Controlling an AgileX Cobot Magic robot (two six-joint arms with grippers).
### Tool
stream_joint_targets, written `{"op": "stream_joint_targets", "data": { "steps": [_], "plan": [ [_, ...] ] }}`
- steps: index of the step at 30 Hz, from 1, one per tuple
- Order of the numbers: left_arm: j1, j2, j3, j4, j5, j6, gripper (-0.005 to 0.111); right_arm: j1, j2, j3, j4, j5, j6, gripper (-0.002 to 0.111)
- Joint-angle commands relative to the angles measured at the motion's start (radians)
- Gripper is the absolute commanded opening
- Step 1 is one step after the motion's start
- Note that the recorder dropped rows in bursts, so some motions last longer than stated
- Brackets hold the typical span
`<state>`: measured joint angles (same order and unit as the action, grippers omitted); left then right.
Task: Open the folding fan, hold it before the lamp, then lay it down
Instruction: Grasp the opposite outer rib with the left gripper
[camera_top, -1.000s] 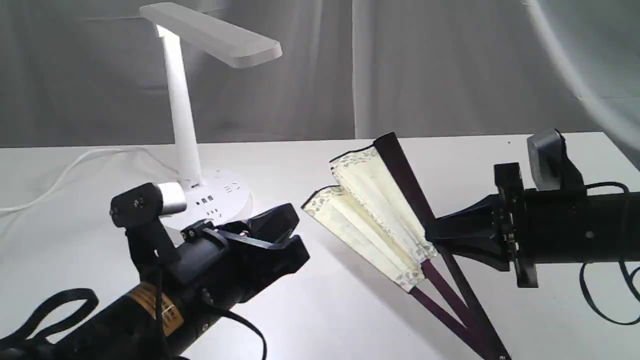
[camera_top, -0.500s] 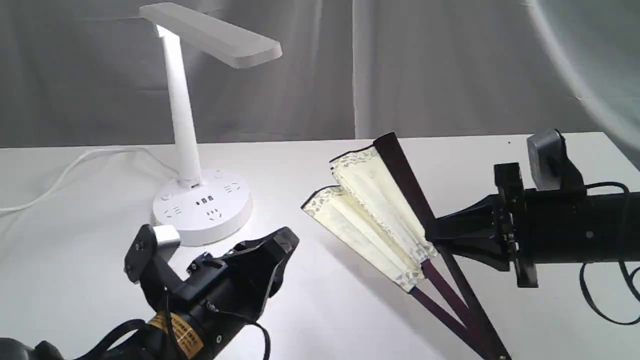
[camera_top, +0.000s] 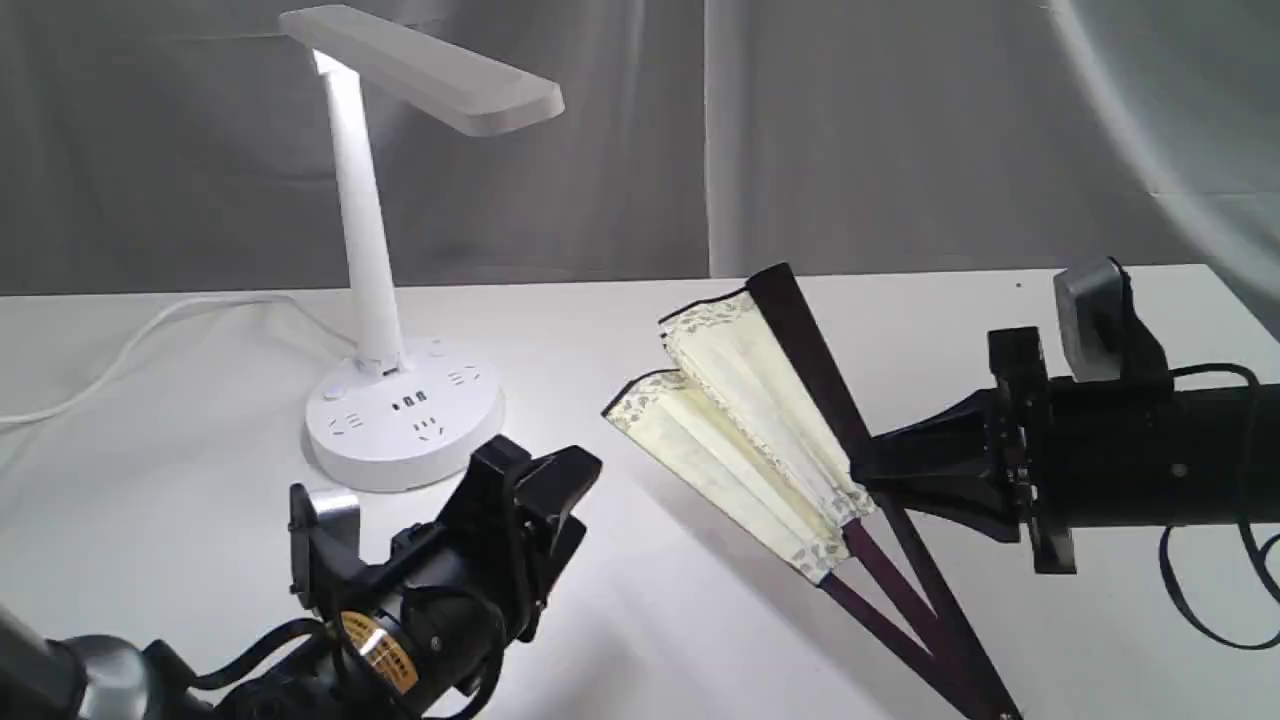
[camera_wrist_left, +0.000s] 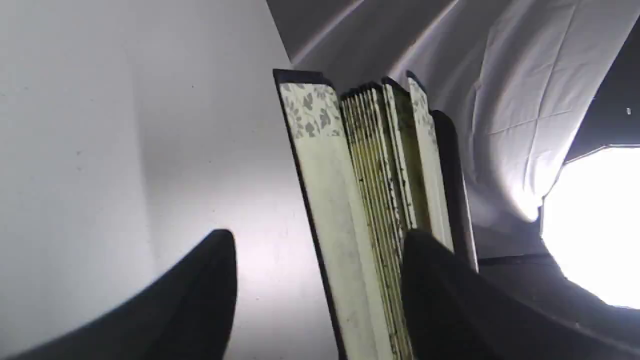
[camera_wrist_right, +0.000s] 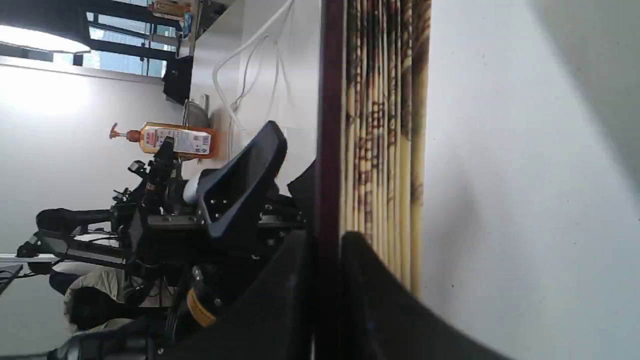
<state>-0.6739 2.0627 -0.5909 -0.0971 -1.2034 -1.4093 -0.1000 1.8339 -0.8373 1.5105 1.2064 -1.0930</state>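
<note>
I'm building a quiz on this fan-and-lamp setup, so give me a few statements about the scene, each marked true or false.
1. The right hand is shut on the dark guard of the folding fan. True.
2. The folding fan is spread fully open. False: it is only partly open, with most pleats bunched together.
3. The left hand is open and holds nothing. True.
4. The lamp lies tipped over on the table. False: it stands upright on its round base.

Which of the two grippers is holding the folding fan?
The right gripper, clamped on the folding fan's dark guard; the left gripper stands open, gripping nothing.
</note>
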Motion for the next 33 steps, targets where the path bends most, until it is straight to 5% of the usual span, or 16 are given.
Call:
{"op": "stream_joint_targets", "data": {
  "steps": [1, 13, 33],
  "plan": [
    [0.047, 0.025, -0.042, 0.105, -0.018, -0.107, 0.051, -0.008, -0.014, 0.003, 0.008, 0.015, -0.014, 0.0],
    [0.077, 0.141, -0.229, 0.279, -0.018, -0.294, 0.051, -0.008, -0.014, 0.003, 0.008, 0.015, -0.016, 0.0],
    [0.077, 0.228, -0.386, 0.296, -0.018, -0.342, 0.05, -0.008, -0.014, 0.003, 0.019, 0.015, -0.027, 0.0]
  ]
}}
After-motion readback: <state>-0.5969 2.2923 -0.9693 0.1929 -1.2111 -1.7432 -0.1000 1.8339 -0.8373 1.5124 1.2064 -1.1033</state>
